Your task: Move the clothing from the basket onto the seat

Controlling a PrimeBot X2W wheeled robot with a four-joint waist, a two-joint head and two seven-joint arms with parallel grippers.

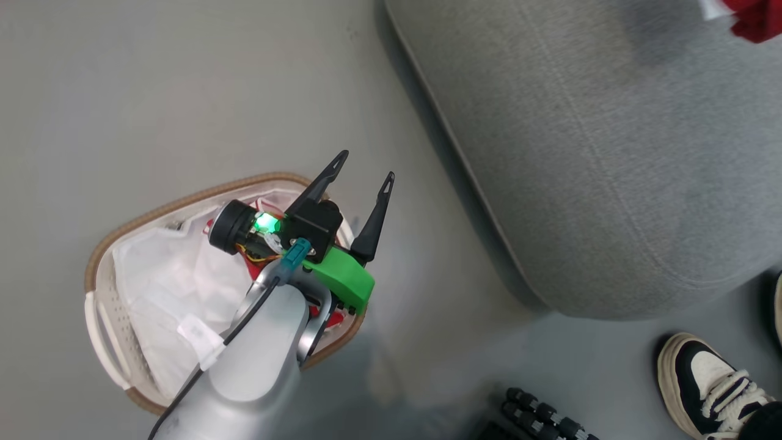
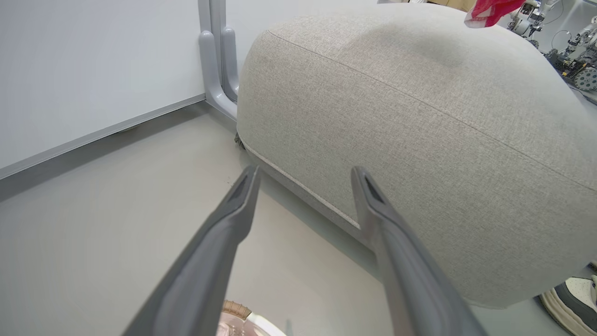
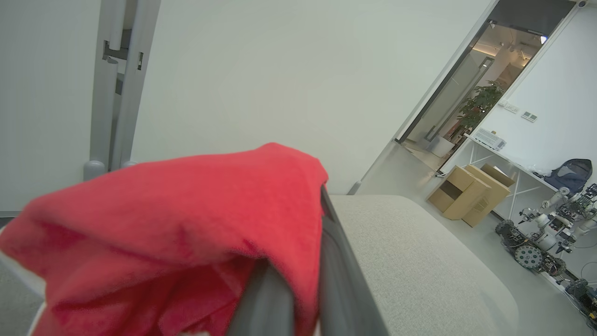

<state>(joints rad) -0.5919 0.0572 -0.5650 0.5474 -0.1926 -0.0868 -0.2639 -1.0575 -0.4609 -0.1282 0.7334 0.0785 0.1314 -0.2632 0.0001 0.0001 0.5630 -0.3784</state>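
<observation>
The white basket with a brown rim stands on the floor at the lower left, its white liner bunched inside. Red clothing peeks out under my left arm. My left gripper hangs open and empty above the basket's far rim, fingers pointing at the grey seat. In the left wrist view the open left gripper faces the seat's side, with the basket rim below. A red piece of clothing hangs over the seat. It drapes over my right gripper, which is shut on that red clothing above the seat.
A person's black and white shoe stands on the floor near the seat's front corner, beside a black ribbed part. A grey post rises against the wall behind the seat. Cardboard boxes and other robots sit further off.
</observation>
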